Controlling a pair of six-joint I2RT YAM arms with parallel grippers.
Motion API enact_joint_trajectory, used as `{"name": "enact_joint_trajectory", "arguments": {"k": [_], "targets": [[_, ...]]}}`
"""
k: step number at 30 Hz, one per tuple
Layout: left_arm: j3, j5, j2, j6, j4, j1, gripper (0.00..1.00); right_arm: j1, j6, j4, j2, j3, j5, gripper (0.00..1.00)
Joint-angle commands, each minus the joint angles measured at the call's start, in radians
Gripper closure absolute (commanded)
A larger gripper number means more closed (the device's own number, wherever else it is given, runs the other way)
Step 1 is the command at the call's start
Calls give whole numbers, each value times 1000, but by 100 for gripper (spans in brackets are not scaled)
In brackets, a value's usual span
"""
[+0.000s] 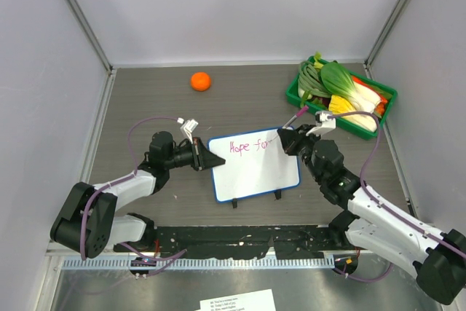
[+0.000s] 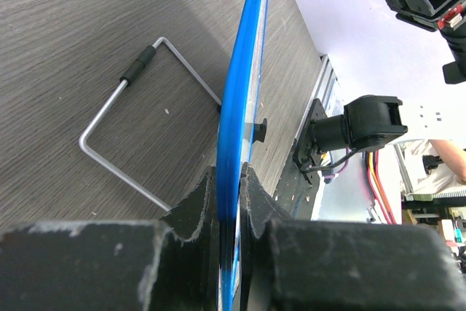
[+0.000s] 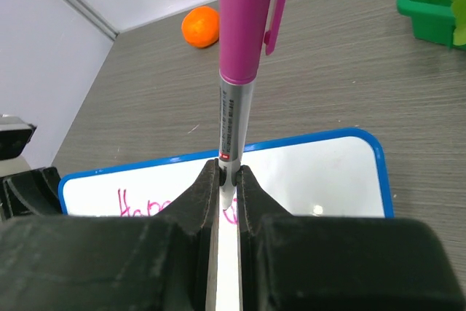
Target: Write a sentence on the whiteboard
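Note:
The whiteboard (image 1: 255,169), white with a thin blue frame, lies mid-table. Pink writing (image 1: 247,146) along its top reads "Hope for". My left gripper (image 1: 211,159) is shut on the board's left edge; the left wrist view shows the blue frame (image 2: 240,107) pinched between the fingers. My right gripper (image 1: 285,138) is shut on a pink marker (image 3: 240,49), with its tip at the board near the end of the writing. In the right wrist view the board (image 3: 328,180) lies below the marker, and part of the writing (image 3: 138,205) shows.
An orange (image 1: 200,81) sits at the far middle. A green tray (image 1: 295,96) of toy vegetables stands at the back right. The board's wire stand (image 2: 124,118) rests on the table behind it. Grey walls enclose the table.

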Motion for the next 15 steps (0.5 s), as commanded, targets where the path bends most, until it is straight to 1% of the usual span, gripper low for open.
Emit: {"name": "enact_joint_trajectory", "arguments": {"k": [1,7,12,15], "targets": [[-16,-148,20,167,-138,1,100,54,-39,28,-3,61,42,99],[11,-196,47,165,-185,3,100,151,-84,59,2,39,95,99],[48,-272,80,165,-248,9,100,198,-90,126,14,15,84,99],[48,-320,81,138,-254,17,100,218,-97,166,26,1,82,99]]}}
